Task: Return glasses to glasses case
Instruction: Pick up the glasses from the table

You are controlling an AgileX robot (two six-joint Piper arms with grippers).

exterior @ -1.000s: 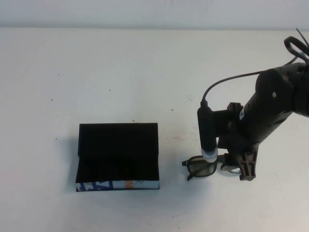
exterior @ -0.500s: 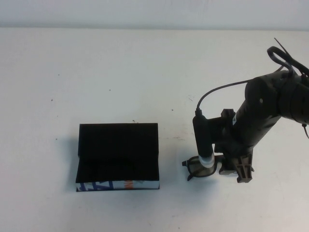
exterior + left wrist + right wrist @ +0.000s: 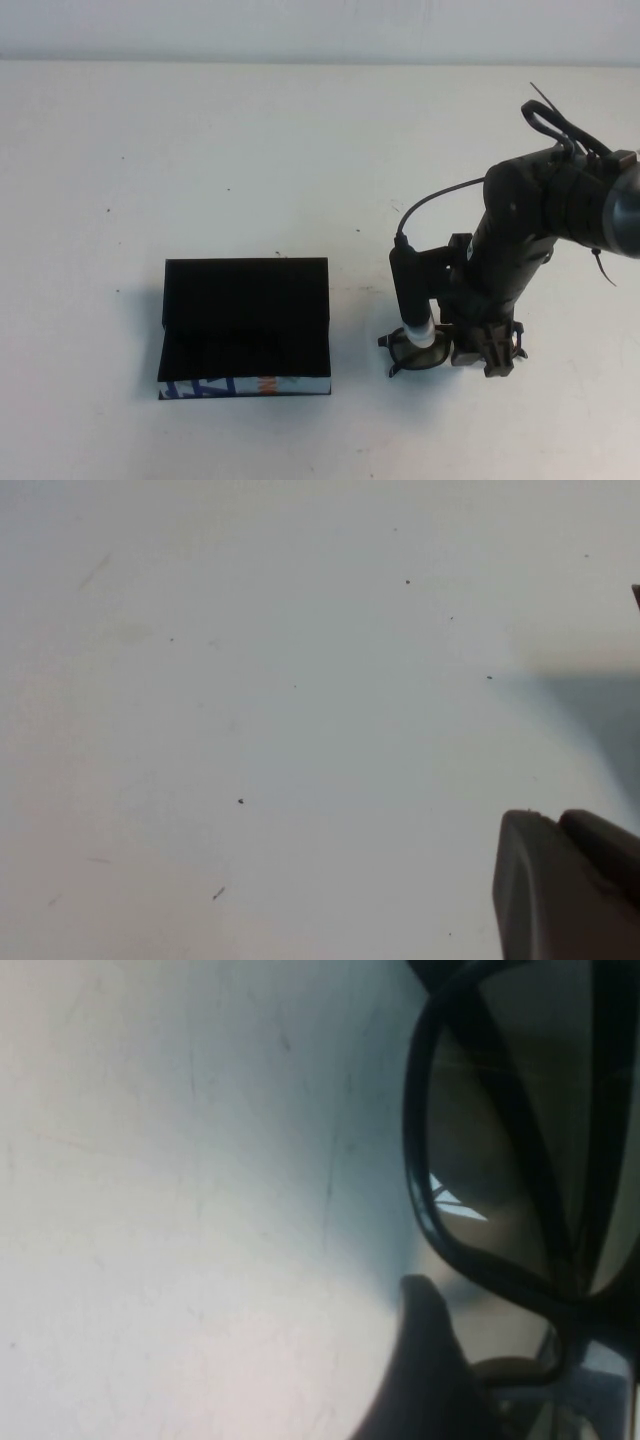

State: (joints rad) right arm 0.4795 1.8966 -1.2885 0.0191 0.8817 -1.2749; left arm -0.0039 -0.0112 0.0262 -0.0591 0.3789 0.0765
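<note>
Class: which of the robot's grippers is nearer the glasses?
Right. The right gripper is open, down over the glasses. The left gripper shows only over bare table, away from them.

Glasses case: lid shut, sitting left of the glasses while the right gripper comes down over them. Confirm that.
Not quite: the glasses case is open, its lid raised, as the high view shows. It does sit left of the glasses, with the right gripper lowered over them.

From up high I see my right gripper low over the dark thick-framed plastic glasses on the white table, jaws spread. The open rectangular black glasses case sits well apart, leftward.
</note>
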